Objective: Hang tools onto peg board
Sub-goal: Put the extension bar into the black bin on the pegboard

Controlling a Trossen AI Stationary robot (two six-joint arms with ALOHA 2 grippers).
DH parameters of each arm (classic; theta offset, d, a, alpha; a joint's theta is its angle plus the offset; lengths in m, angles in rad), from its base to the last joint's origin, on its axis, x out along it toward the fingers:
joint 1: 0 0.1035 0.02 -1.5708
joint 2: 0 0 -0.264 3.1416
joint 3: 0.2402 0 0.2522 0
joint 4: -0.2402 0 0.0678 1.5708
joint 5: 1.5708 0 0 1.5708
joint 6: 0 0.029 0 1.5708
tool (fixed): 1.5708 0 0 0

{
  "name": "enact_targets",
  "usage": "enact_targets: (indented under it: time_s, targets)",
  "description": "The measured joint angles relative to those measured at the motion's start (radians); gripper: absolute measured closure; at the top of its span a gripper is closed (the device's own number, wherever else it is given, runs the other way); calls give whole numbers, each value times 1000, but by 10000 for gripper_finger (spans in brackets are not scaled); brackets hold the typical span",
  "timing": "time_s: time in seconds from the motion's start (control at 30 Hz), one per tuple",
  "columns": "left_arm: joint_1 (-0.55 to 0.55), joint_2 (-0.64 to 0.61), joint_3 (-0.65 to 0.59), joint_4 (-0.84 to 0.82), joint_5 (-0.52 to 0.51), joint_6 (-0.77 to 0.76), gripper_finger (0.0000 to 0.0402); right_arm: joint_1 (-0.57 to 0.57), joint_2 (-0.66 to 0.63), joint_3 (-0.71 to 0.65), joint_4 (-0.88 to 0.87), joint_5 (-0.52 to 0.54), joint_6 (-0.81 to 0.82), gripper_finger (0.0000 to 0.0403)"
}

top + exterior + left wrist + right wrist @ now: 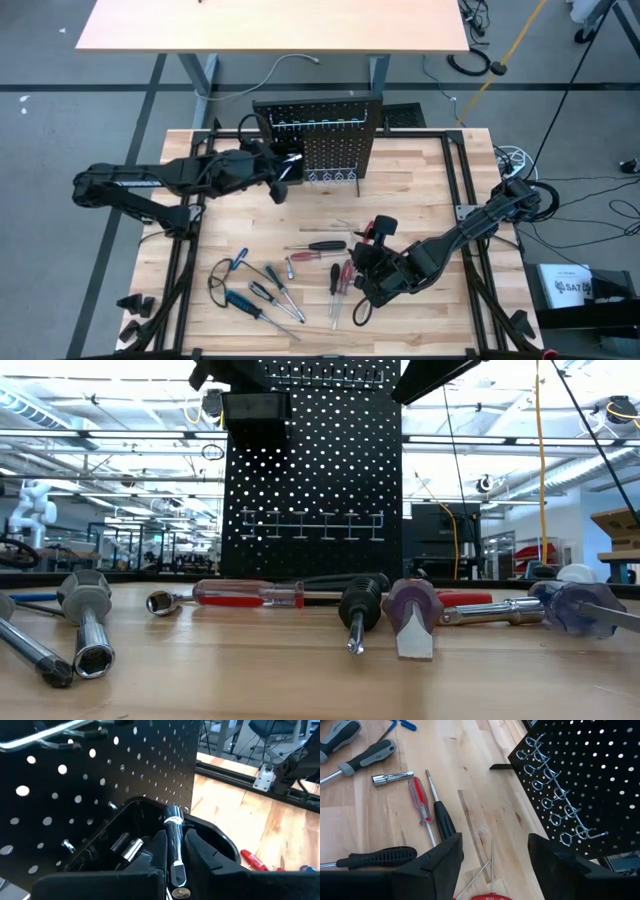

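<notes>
The black peg board (pixel 320 140) stands upright at the table's far middle, with a row of metal hooks (pixel 550 795) and a small black bin (pixel 210 845) on it. My left gripper (pixel 282 174) reaches in from the left and is shut on a small silvery metal piece (pixel 174 835) just above the bin, which holds other silvery pieces (pixel 131 848). My right gripper (pixel 372 238) hangs open above the table's middle right, with a red-handled tool (pixel 487 896) low between its fingers; whether they touch, I cannot tell. Screwdrivers (pixel 325 245) lie flat on the near half. My left gripper pinches the silvery piece by its sides (pixel 176 857) between its two fingers (pixel 159 847). The piece lies along the fingers, and its free end (pixel 173 813) sticks out past them over the bin. The fingers come from the table's left, slanting down. The piece is lifted clear.
Loose tools with red (pixel 345 275), blue (pixel 240 300) and black (pixel 335 282) handles lie across the near middle. Black frame rails (pixel 185 260) run along the table's sides. Another tan table (pixel 270 25) stands beyond the far edge, and cables (pixel 520 160) lie at the right.
</notes>
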Motion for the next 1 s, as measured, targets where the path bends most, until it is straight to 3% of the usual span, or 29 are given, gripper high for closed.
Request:
enact_targets:
  time_s: [0.17, 0.33, 0.47, 0.8, 1.0]
  targets:
    - [2, 1, 0, 0, -8, -1, 355, 0, 0, 0, 0, 0, -1, 186]
    - [1, 1, 0, 1, -42, -1, 281, 0, 0, 0, 0, 0, -3, 186]
    - [1, 1, 0, 1, -45, -1, 245, 0, 0, 0, 0, 0, -2, 186]
    - [-6, -58, -1, -2, -35, 0, 235, 0, 0, 0, 0, -30, -3, 186]
    - [-88, -102, -1, -9, -22, 32, 234, 0, 0, 0, 0, -59, -4, 186]
